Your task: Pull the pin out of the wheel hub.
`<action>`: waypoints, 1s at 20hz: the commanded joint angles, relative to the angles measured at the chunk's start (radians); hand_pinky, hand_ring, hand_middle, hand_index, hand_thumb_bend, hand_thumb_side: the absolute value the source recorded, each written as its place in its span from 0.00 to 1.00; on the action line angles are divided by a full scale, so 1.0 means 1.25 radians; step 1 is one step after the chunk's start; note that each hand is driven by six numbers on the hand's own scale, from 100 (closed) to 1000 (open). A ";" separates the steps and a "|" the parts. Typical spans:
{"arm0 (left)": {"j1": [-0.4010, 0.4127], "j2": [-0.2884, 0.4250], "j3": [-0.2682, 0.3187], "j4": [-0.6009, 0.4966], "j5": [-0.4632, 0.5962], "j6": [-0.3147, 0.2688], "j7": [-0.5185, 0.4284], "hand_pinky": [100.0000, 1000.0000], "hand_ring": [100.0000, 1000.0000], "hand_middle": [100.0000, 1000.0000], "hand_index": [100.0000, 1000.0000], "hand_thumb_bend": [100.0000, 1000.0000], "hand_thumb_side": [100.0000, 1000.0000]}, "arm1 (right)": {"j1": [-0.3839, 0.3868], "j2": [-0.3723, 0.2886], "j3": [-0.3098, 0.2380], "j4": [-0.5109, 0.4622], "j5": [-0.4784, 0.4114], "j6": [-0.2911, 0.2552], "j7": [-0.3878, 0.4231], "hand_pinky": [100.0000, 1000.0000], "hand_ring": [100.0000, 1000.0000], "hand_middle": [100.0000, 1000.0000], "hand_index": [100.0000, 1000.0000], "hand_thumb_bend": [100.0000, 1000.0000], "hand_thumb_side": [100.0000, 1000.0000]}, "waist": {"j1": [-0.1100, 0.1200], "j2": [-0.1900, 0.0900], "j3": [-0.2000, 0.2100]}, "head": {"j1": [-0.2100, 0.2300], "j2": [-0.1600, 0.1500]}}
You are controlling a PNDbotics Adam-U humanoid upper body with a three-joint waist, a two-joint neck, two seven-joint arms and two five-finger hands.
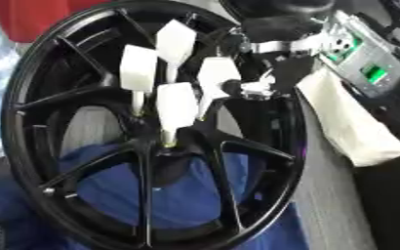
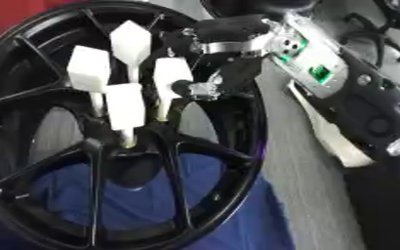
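While four white pins (image 1: 177, 105) sit in black wheel hub (image 1: 165, 146), right hand (image 2: 205, 58) pinches rightmost pin (image 1: 217, 75).

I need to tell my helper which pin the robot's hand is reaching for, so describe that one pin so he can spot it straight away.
Find the big black wheel lying flat, and look at its hub, where four white-handled pins stick out in a cluster. The one you want is the right-hand pin. Unlike its three neighbours, it has the robot's right hand right up against its right side.
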 commanded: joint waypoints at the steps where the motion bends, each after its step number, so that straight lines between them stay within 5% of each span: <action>1: -0.006 0.007 -0.002 -0.016 -0.002 0.002 0.000 0.67 0.57 0.50 0.68 0.00 0.59 | -0.004 -0.032 -0.008 -0.004 0.007 -0.185 0.202 1.00 0.80 0.56 0.93 0.00 1.00 | 0.008 -0.014 -0.003 | -0.001 -0.007; 8: -0.008 0.005 -0.002 -0.016 -0.002 0.002 0.001 0.67 0.57 0.50 0.68 0.00 0.59 | -0.003 -0.032 -0.010 -0.020 0.017 -0.188 0.202 1.00 0.73 0.44 0.85 0.00 0.88 | 0.008 -0.013 -0.009 | -0.002 -0.007; 13: -0.009 0.004 -0.002 -0.016 -0.003 0.003 0.001 0.67 0.57 0.50 0.68 0.00 0.59 | -0.005 -0.029 -0.024 -0.037 0.019 -0.181 0.202 0.96 0.68 0.41 0.61 0.00 0.72 | 0.008 -0.014 -0.011 | -0.002 -0.007; 14: -0.009 0.004 -0.002 -0.016 -0.003 0.003 0.001 0.67 0.57 0.50 0.68 0.00 0.59 | -0.005 -0.028 -0.028 -0.039 0.009 -0.174 0.199 0.95 0.67 0.40 0.58 0.00 0.59 | 0.007 -0.015 -0.011 | -0.002 -0.007; 20: -0.008 0.004 -0.002 -0.016 -0.002 0.004 0.001 0.67 0.57 0.50 0.68 0.00 0.59 | -0.005 -0.030 -0.033 -0.083 -0.100 -0.089 0.167 0.95 0.57 0.36 0.47 0.00 0.29 | 0.007 -0.019 -0.015 | -0.004 -0.004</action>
